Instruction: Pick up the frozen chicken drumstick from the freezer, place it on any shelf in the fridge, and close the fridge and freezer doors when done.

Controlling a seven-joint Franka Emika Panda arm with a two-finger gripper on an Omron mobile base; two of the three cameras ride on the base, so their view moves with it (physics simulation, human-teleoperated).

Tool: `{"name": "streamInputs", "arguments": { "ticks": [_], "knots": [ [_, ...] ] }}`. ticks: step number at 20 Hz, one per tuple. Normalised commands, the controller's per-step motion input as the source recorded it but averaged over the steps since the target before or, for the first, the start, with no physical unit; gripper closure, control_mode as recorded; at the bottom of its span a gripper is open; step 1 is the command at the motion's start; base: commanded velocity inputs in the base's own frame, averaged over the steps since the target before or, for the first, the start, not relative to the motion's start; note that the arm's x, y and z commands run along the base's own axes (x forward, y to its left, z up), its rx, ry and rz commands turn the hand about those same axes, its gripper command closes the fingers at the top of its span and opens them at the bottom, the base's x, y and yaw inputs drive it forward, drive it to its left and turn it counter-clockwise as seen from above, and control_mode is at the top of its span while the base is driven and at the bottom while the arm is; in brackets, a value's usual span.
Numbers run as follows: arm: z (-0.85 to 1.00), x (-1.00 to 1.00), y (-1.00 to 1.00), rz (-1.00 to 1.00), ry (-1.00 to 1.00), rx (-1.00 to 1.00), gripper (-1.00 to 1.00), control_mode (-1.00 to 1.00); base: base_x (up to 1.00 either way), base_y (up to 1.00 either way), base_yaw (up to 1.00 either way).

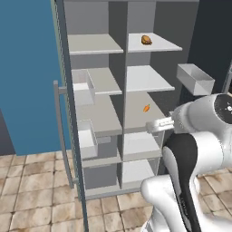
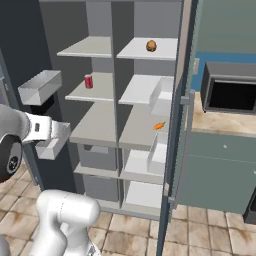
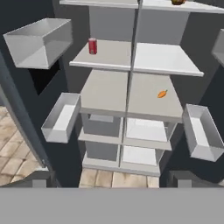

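The frozen chicken drumstick [image 1: 146,40] [image 2: 151,46] lies on the topmost shelf [image 1: 158,44] [image 2: 135,50] of the right-hand column of the tall dark cabinet; its lower edge shows in the hand view [image 3: 177,1]. Both doors [image 1: 65,54] [image 2: 182,75] stand wide open with their fronts turned away, so I cannot tell which column is the freezer. My gripper [image 1: 153,125] [image 2: 62,131] [image 3: 111,181] is open and empty. It hangs in front of the cabinet at middle-shelf height, well short of the shelves and far below the drumstick.
A small orange carrot-like piece [image 1: 146,108] [image 2: 158,126] [image 3: 162,93] lies on the right column's third shelf. A red can [image 2: 88,81] [image 3: 92,45] stands in the left column. Pale bins [image 3: 39,41] [image 3: 203,131] jut from both doors. A microwave [image 2: 230,95] sits right of the cabinet.
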Motion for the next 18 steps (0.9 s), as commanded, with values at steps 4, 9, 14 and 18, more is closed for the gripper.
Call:
{"name": "streamInputs", "arguments": {
  "ticks": [4,9,14,18],
  "knots": [
    [0.0,-0.69,1.0,-0.08,-0.25,0.01,-1.0,-1.0,0.0,0.0,0.0],
    [0.0,-0.28,1.0,-0.24,-0.23,0.02,-1.0,-1.0,0.0,0.0,0.0],
    [-0.19,0.0,1.0,-0.39,-0.19,0.0,-1.0,-1.0,0.0,0.0,0.0],
    [-0.47,0.25,1.0,-0.43,-0.12,0.03,-1.0,-1.0,0.0,0.0,0.0]
  ]
}}
